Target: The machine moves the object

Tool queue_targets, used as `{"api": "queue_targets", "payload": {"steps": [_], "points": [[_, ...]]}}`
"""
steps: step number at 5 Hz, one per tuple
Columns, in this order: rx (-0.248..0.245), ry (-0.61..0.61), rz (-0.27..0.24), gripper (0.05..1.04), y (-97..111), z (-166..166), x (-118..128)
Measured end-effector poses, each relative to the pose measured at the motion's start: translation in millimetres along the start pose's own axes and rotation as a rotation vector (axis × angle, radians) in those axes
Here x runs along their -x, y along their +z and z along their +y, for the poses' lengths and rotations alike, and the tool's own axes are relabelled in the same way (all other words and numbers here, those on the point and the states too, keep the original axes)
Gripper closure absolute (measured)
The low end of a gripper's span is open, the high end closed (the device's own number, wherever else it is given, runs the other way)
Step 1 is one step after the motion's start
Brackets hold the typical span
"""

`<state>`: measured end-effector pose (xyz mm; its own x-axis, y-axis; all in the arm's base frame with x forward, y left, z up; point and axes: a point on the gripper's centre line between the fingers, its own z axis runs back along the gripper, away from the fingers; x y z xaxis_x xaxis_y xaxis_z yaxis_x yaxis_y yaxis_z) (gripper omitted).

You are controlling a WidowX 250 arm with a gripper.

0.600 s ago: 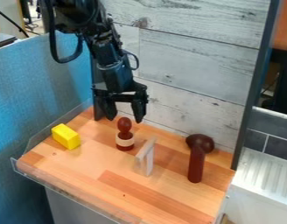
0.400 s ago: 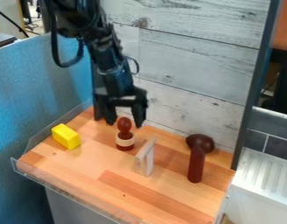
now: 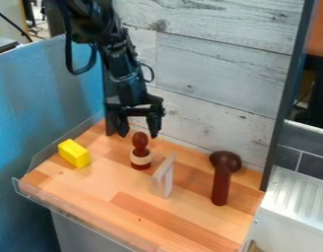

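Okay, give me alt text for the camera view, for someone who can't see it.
A black robot gripper hangs open above a wooden tabletop, by a dark red knobbed piece with a pale band. Also there: a yellow block, a pale upright piece and a brown mallet-like object.

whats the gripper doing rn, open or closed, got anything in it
Gripper: open, holding nothing, fingers apart above the small stamp-like piece with the dark red knob.
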<state>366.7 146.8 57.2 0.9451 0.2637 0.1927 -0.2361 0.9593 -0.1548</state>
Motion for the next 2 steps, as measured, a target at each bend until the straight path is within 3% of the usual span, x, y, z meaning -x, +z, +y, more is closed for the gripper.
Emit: {"api": "queue_targets", "payload": {"steps": [2], "points": [[-0.044,0.033,-0.019,0.083,-12.1,14.9,-22.2]]}}
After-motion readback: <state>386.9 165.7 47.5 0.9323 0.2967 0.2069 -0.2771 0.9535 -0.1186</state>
